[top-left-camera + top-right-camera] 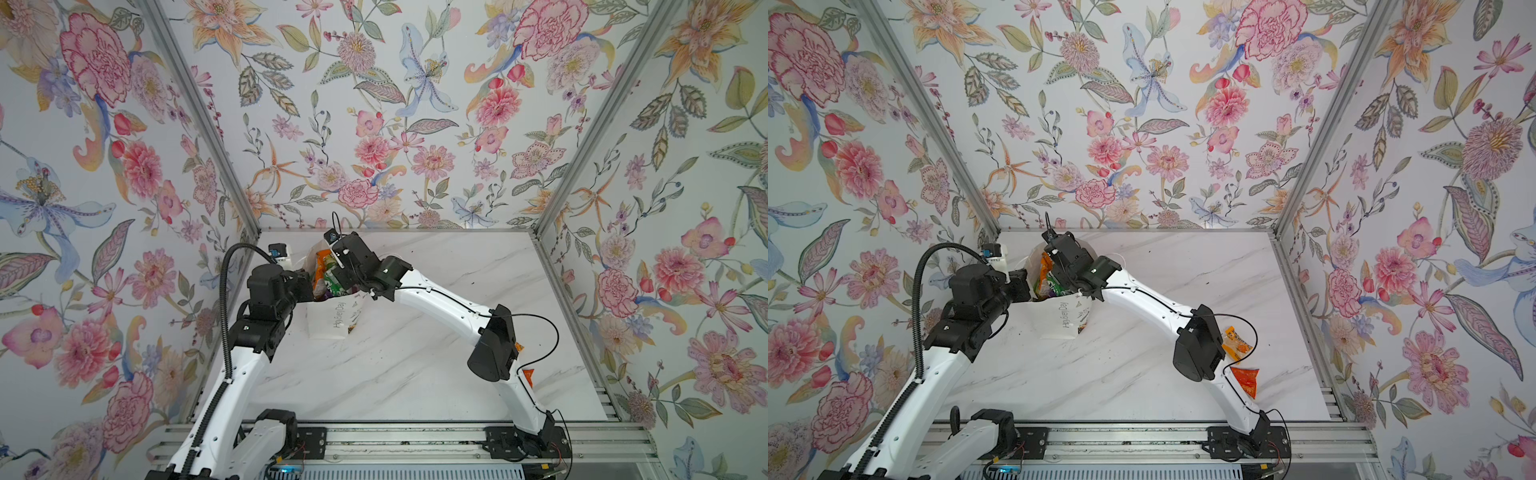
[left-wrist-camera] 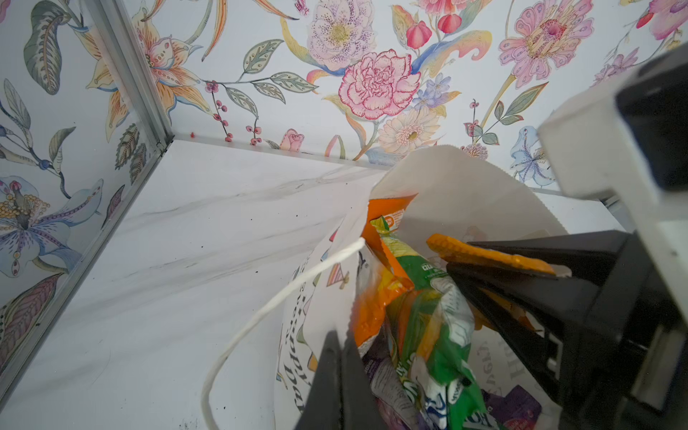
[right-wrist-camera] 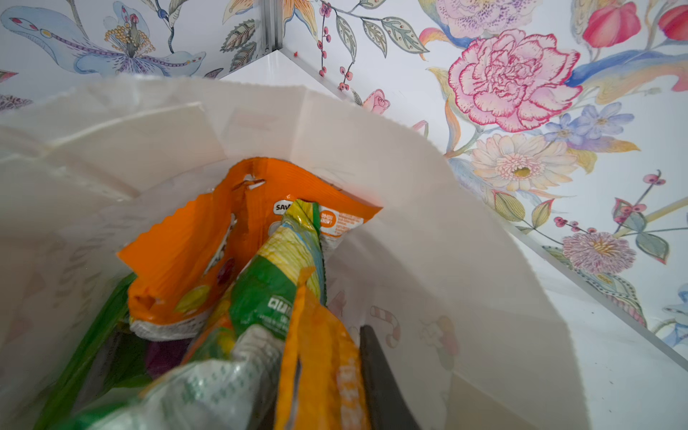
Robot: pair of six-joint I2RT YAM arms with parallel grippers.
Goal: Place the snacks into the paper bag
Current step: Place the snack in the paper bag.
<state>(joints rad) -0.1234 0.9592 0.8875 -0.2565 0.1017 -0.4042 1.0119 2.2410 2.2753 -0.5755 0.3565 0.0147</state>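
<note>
One paper bag [image 1: 332,322], far-left on the table [image 1: 1142,374], is showing three packets [image 3: 186,260] [image 3: 268,301] [image 2: 517,405]; two sachets [image 1: 1236,344] [image 1: 1246,379] are lying near-right.
Left gripper [image 2: 337,335] is pinching its rim tight; right gripper [image 2: 459,257], barely parted, is gripping a third sachet [image 3: 320,357] inside.

Your left arm [image 1: 245,374] and right arm [image 1: 440,301]: white shells, black joint housings [image 1: 494,349]. Left carries a ribbed black conduit [image 1: 225,286]; right, a thin black cable [image 1: 557,332]. Black and tapered: left claw [image 2: 337,357], right claw [image 2: 458,255].
</note>
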